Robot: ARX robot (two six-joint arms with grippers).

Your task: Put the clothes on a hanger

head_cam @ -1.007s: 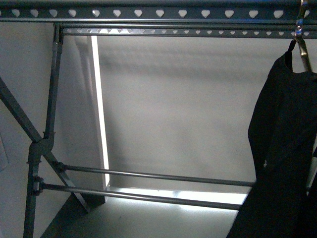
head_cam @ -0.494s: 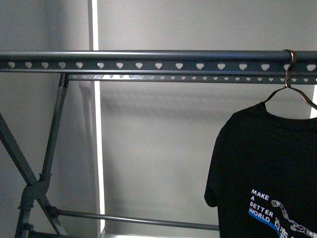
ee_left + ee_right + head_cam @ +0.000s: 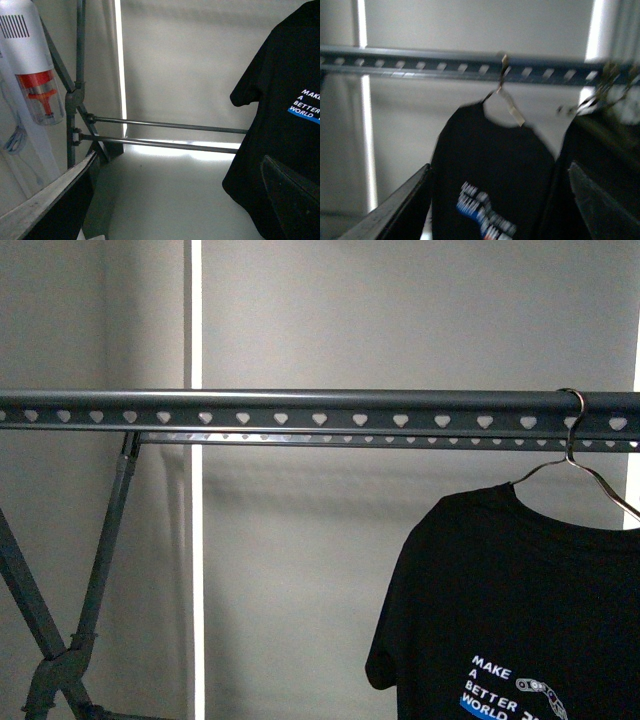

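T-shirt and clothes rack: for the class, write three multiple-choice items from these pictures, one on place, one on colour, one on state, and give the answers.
1. Where along the rail does the T-shirt hang in the front view?
A. far left end
B. middle
C. right end

2. What colour is the T-shirt?
A. black
B. white
C. red

3. How is the T-shirt supported?
A. gripped by the robot
B. on a wire hanger hooked over the rail
C. draped straight over the rail

Answers:
1. C, the T-shirt hangs near the right end of the rail.
2. A, its cloth is black with white lettering.
3. B, the wire hanger hooks over the rail, and no jaws touch the shirt.
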